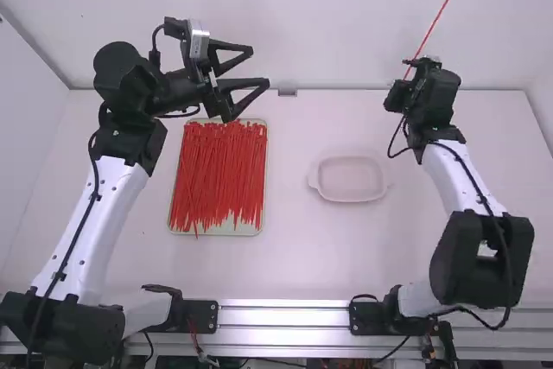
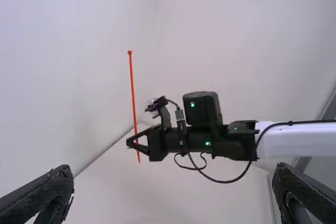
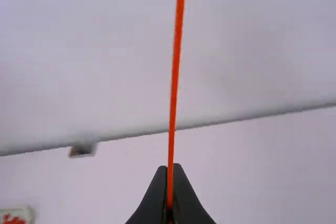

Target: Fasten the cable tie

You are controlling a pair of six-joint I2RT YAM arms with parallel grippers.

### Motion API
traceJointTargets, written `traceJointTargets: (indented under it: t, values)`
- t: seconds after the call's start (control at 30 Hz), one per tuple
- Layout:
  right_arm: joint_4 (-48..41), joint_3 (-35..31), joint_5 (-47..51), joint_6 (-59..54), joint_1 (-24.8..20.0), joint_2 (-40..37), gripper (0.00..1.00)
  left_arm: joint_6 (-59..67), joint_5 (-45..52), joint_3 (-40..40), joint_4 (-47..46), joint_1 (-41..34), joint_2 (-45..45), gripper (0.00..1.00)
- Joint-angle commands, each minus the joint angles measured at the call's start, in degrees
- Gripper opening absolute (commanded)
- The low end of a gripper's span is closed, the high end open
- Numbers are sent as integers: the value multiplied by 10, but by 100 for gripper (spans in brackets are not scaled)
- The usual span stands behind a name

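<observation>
Above the table, past the tray of spare ties, the left gripper gapes wide; the right gripper pinches one red cable tie near its lower end. Held there, its long free length could sway and slip.

From my station I see a white table boxed in by plain white walls, with a back wall rising from its far edge and a side panel along its left edge. A small grey bracket sits near the middle of that far edge, and an aluminium rail runs along the near edge. The light is soft and even, leaving only faint shadows on the surface
</observation>
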Motion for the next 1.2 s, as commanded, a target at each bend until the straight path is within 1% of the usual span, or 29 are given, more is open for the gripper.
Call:
traceJointTargets:
  t: [0.0,0.1,0.13,0.17,0.27,0.33,0.37,0.43,0.53,0.57,0.63,0.67,0.7,0.77,0.8,0.87,0.97,1.17]
  values:
    - [-3,1,71,0,1,18,0,2,-2,12,2,2,-2,99]
    - [-29,0,122,0,1,27,0,-8,-3,12,1,0,-2,99]
    - [-30,0,125,0,2,27,0,-9,-3,12,1,0,-2,99]
    - [-38,1,146,0,7,27,0,-11,-2,12,3,2,-2,99]
    - [-46,1,206,0,33,27,0,-11,-5,12,3,5,-2,99]
    - [-50,1,258,-12,66,24,0,-14,-29,12,0,5,-2,99]
    - [-53,1,264,-17,71,23,0,-15,-30,12,0,5,-2,99]
    - [-80,0,311,-29,114,3,0,-28,-49,12,1,2,-2,99]
    - [-104,1,370,-31,163,-20,0,-28,-49,12,7,2,-2,99]
    - [-106,1,383,-31,172,-23,0,-28,-50,12,7,2,-2,99]
    - [-105,1,437,-49,217,-34,0,-28,-70,12,2,2,-2,99]
    - [-106,1,446,-50,224,-36,0,-29,-74,12,2,2,-2,99]
    - [-111,1,484,-57,254,-49,0,-29,-88,12,-2,2,-2,99]
    - [-122,0,536,-57,291,-69,0,-49,-115,12,-7,2,-2,99]
    - [-123,1,544,-59,297,-72,0,-55,-120,12,-7,2,-2,99]
    - [-122,1,584,-91,337,-90,0,-85,-150,12,-6,2,-2,99]
    - [-116,1,638,-120,388,-105,0,-93,-168,12,1,2,-2,99]
    - [-124,1,749,-140,477,-133,0,-130,-194,12,22,-10,-2,99]
